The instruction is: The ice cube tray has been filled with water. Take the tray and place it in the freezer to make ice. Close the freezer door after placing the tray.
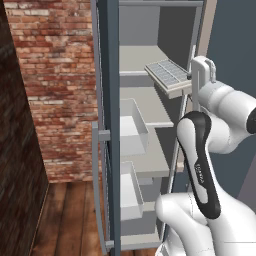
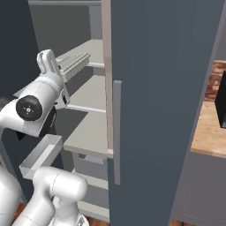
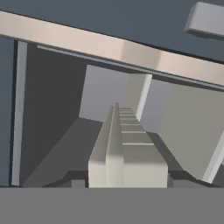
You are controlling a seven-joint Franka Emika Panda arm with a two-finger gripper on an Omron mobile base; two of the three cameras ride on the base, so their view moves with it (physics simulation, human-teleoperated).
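pale grey ice cube tray (image 1: 167,74) with a grid of cells; slate-blue freezer (image 2: 163,88), white shelves (image 1: 142,107); red brick wall (image 1: 57,75).

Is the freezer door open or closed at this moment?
Open. The freezer door stands swung aside, so the white shelves show, and the gripper holds the ice cube tray inside.

Even, flat rendered light over my arm; soft shadows under freezer (image 1: 150,165) shelves; brick wall (image 1: 55,75) brightly lit, left edge dark. No glare. My hand view soft, blocky, low detail.
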